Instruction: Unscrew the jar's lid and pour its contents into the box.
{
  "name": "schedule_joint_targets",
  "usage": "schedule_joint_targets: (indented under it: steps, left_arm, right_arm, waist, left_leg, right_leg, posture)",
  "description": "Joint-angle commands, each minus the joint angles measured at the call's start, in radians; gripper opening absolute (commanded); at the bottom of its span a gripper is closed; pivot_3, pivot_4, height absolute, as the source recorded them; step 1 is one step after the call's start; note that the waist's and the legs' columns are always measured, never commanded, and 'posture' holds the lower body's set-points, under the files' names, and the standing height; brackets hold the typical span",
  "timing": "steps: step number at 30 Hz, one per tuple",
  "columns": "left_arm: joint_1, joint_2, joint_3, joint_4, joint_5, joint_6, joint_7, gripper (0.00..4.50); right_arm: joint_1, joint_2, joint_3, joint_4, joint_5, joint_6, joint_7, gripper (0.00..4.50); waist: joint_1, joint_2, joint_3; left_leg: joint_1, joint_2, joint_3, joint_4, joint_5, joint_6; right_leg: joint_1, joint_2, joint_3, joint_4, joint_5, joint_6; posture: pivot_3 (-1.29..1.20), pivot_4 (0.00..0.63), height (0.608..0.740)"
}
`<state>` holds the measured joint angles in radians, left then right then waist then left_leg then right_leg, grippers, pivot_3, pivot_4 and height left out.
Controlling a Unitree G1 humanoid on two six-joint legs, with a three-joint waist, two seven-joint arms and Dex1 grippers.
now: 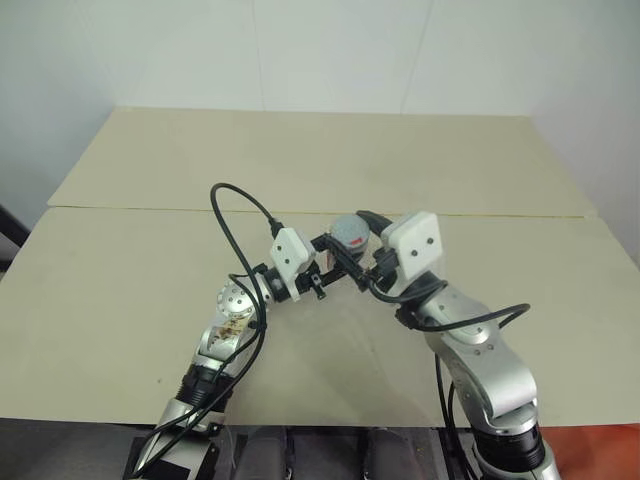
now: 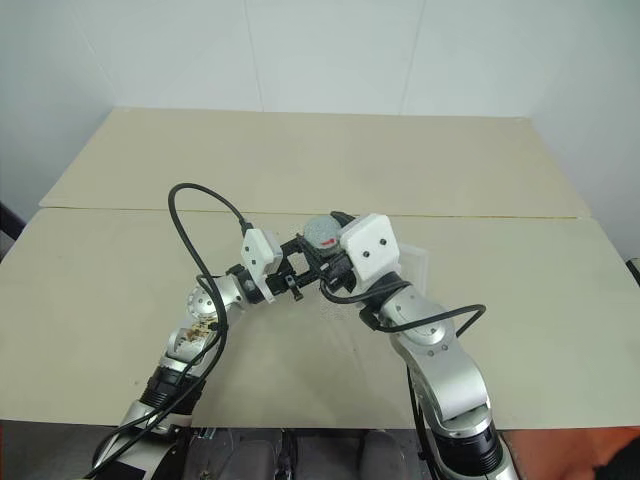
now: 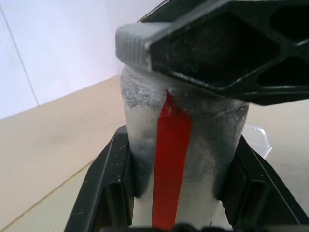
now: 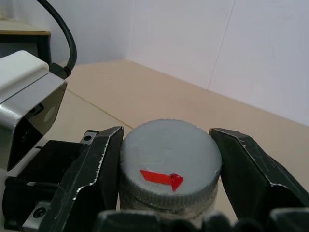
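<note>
The right pincer [image 4: 169, 181] is nearest, its two black fingers pinching the grey lid [image 4: 170, 162], whose red mark faces up. Below the lid, the left pincer [image 3: 181, 186] is clamped round the jar [image 3: 181, 145], its red stripe upright between the fingers. In the head views the jar is held above the bench [image 1: 150, 200] at frame centre. The clear box [image 2: 415, 268] lies just right of the pincers, partly hidden.
</note>
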<state>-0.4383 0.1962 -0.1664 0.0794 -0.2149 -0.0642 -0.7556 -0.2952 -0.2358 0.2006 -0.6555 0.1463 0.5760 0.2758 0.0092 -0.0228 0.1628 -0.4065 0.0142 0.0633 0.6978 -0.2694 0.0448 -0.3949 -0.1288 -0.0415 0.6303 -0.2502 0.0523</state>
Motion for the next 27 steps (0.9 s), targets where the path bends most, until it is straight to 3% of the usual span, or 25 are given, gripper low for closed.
schedule_joint_targets:
  steps: [1, 7, 14, 23, 27]
  left_arm:
    - [-0.009, -0.007, -0.002, -0.028, -0.005, -0.018, 0.0, 1.91]
    - [-0.007, -0.001, -0.007, -0.032, -0.018, -0.014, -0.028, 1.91]
    - [0.003, 0.008, -0.012, -0.04, -0.04, -0.014, -0.072, 1.91]
    - [0.018, 0.006, -0.032, -0.088, -0.084, 0.017, -0.129, 1.91]
    - [0.029, -0.003, -0.039, -0.102, -0.099, 0.025, -0.137, 1.91]
  right_arm:
    - [-0.007, 0.001, -0.006, -0.007, -0.013, 0.001, -0.011, 2.78]
    - [-0.01, -0.019, -0.013, 0.003, -0.016, -0.012, 0.012, 2.78]
    - [-0.04, -0.098, -0.075, 0.07, 0.096, -0.073, 0.177, 2.78]
    - [-0.146, -0.27, -0.166, 0.313, 0.335, -0.2, 0.636, 2.78]
    - [-0.292, -0.297, -0.128, 0.529, 0.364, -0.261, 0.878, 2.78]
  waist:
    - [0.0, 0.0, 0.0]
    - [0.0, 0.0, 0.0]
    - [-0.001, 0.0, 0.0]
    - [0.0, 0.0, 0.0]
    - [-0.006, 0.0, 0.0]
  left_leg:
    - [0.0, 0.0, 0.0, 0.0, 0.0, 0.0]
    - [0.0, 0.0, 0.0, 0.0, 0.0, 0.0]
    - [0.0, 0.0, 0.0, 0.0, 0.0, 0.001]
    - [0.001, 0.0, 0.0, 0.0, -0.002, 0.003]
    - [0.001, 0.0, 0.0, 0.0, -0.002, 0.003]
  right_leg:
    - [0.0, 0.0, 0.0, 0.0, 0.0, 0.0]
    - [0.0, 0.0, 0.0, 0.0, 0.0, 0.0]
    - [0.0, 0.0, 0.0, 0.0, 0.0, 0.0]
    - [0.002, 0.0, 0.0, -0.001, 0.0, 0.0]
    - [0.001, 0.0, 0.0, -0.001, 0.0, 0.0]
  posture:
    - [0.0, 0.15, 0.74]
    - [0.0, 0.15, 0.74]
    - [0.0, 0.15, 0.74]
    - [0.0, 0.15, 0.74]
    - [0.0, 0.15, 0.74]
